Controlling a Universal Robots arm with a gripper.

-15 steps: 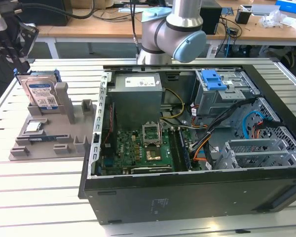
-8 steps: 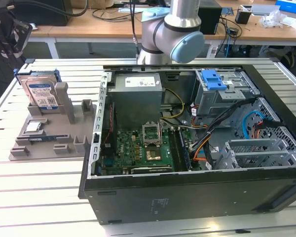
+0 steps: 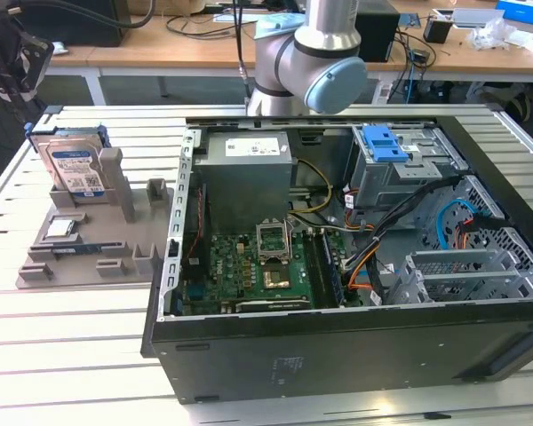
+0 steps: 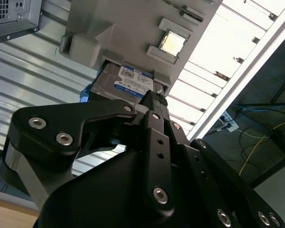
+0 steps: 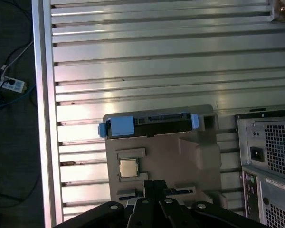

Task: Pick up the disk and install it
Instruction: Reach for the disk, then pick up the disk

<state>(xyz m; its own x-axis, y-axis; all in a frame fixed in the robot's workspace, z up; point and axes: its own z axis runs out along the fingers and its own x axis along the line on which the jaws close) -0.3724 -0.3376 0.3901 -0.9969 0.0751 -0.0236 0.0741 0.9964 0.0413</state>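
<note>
The disk stands on edge in a grey holder on the slatted metal table. It sits at the exterior view's left, well apart from the open computer case. It is silvery-grey with a blue-and-white label and blue plastic rails. The exterior view shows its labelled face, while the first wrist view shows its upper edge with blue tabs at both ends. A small square chip lies flat in the same holder. In both wrist views the gripper hangs above the holder, jaws closed together on nothing.

Slatted table: grey fixture, computer case
</note>
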